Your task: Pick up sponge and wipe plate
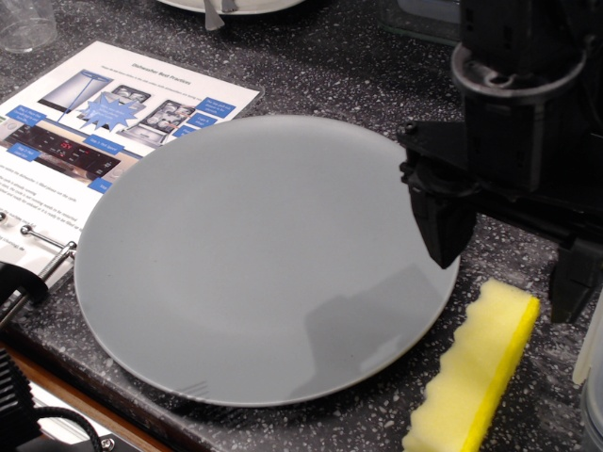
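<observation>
Lowering the gripper (509, 259), whose fingers (441, 221) stand wide open and hold nothing, squarely astride the sponge (474, 370) at the bench's front right corner, just beside the plate (254, 254), seems the best grasp.

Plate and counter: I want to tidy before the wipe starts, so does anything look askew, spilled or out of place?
Nothing is spilled or damaged. The grey plate looks clean and lies partly on a printed dishwasher leaflet, covering its corner. The yellow sponge lies on the counter beside the plate, angled, untouched. The pincer hovers over the plate's right edge.
</observation>
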`<state>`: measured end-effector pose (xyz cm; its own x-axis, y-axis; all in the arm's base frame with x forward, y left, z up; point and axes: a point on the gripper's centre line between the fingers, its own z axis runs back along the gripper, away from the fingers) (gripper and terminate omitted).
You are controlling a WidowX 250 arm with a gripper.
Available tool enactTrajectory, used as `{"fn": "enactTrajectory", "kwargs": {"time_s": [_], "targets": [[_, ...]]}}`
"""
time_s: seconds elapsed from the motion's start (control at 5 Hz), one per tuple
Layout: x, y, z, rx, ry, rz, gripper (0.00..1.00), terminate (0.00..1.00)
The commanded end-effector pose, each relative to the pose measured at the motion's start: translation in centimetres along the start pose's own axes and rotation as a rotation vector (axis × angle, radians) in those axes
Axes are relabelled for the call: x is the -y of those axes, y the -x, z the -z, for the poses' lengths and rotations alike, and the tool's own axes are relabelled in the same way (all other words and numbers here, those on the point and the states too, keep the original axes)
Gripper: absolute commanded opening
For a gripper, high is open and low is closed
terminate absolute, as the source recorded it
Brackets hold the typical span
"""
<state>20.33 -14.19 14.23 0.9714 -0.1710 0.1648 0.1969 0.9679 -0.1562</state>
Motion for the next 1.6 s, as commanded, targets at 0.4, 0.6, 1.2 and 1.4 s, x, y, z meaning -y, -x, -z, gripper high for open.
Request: {"fn": "enactTrajectory", "kwargs": {"time_s": [0.4,0.6,1.2,1.4], "targets": [[0.0,0.7,2.5,0.009,-0.085,-0.043,1.0,0.0],[-0.5,0.4,3.2,-0.056,-0.069,-0.096,1.0,0.0],[-1.7,0.9,5.8,-0.074,-0.084,-0.145,1.0,0.0],[-2.0,1.3,6.2,-0.072,-0.075,-0.148,1.0,0.0]]}}
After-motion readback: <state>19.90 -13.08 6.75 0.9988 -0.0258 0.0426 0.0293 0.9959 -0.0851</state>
